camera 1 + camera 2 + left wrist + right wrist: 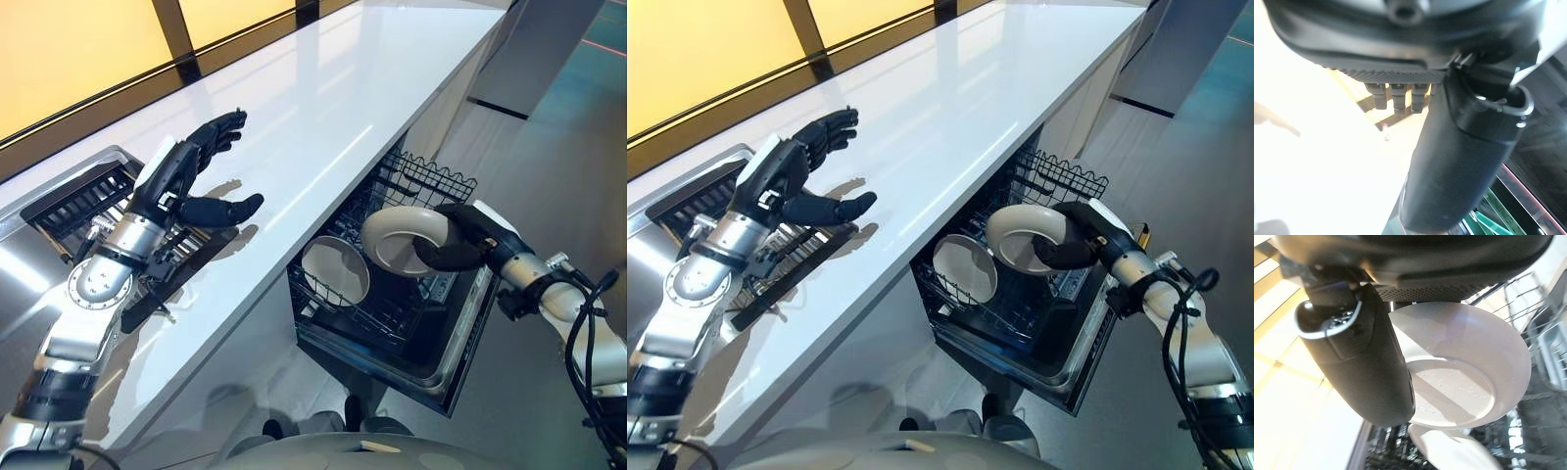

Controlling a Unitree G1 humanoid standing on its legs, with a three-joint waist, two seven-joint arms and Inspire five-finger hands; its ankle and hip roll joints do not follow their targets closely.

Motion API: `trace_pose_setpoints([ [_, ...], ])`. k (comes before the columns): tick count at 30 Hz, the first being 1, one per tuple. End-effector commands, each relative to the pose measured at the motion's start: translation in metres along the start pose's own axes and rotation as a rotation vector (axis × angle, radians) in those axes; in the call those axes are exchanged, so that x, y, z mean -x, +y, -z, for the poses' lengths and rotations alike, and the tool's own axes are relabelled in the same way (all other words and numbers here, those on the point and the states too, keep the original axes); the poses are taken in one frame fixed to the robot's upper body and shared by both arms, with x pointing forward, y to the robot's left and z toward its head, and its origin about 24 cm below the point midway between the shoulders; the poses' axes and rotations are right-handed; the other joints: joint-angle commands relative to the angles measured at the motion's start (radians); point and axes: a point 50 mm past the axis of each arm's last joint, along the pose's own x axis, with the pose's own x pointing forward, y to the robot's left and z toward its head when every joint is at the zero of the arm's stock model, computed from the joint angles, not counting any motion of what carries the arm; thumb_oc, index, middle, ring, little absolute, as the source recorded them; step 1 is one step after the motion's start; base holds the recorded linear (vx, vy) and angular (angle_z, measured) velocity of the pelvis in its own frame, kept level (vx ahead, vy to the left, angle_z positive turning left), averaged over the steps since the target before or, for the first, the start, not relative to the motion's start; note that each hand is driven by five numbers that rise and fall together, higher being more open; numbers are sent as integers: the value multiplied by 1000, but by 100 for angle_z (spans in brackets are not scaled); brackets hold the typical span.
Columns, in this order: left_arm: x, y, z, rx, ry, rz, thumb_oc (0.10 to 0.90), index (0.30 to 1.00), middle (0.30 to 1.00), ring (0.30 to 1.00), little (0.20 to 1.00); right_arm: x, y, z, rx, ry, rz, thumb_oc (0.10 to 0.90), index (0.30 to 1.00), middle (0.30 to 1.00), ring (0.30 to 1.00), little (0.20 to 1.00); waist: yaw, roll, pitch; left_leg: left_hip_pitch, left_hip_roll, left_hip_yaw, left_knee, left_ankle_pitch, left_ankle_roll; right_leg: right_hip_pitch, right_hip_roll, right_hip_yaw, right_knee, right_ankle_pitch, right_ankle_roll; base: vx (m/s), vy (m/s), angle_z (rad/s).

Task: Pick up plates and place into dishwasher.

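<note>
One plate (335,271) already stands in the dishwasher rack (431,186), a second plate (402,238) hangs at its 2 o'clock clasped by the right robot hand (460,245), not yet slotted, while the left robot hand (191,162) hovers spread over the counter (343,88).

Arms were silver-grey with round joint housings. Left hand (186,171) and right hand (460,240) were dark, fingers ribbed; a white panel sat on each hand's back.

Head eyes look down on the counter (323,108); wrist cameras sit close.
</note>
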Motion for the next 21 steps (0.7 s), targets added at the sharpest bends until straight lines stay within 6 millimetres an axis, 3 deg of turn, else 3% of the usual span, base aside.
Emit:
trace_pose_setpoints([
  [1,-12,6,-53,59,-289,28,800,900,900,900,900,-1,-48,-50,111,-206,244,100,300,300,300,200,8,-9,-57,-22,-37,-58,7,-10,16,45,17,-60,9,-10,38,-26,-13,10],
  [9,-22,-42,-69,588,-442,286,800,900,900,900,900,-20,-31,-40,110,-134,276,100,300,300,300,200,25,-10,-46,-26,-37,-69,7,-5,17,46,8,-84,9,-4,39,-22,-11,8],
  [17,-38,-119,-76,1297,-412,635,800,900,900,900,900,-50,-24,-44,118,-110,304,100,300,300,300,200,11,-16,-43,-25,-35,-62,7,-8,23,41,10,-71,9,4,34,-3,-3,1],
  [21,-39,-149,-72,1398,-343,706,800,900,900,900,900,-66,-18,-49,110,-106,274,100,300,300,300,200,6,-20,-42,-26,-34,-54,7,-11,27,38,11,-65,9,5,31,0,0,0],
])
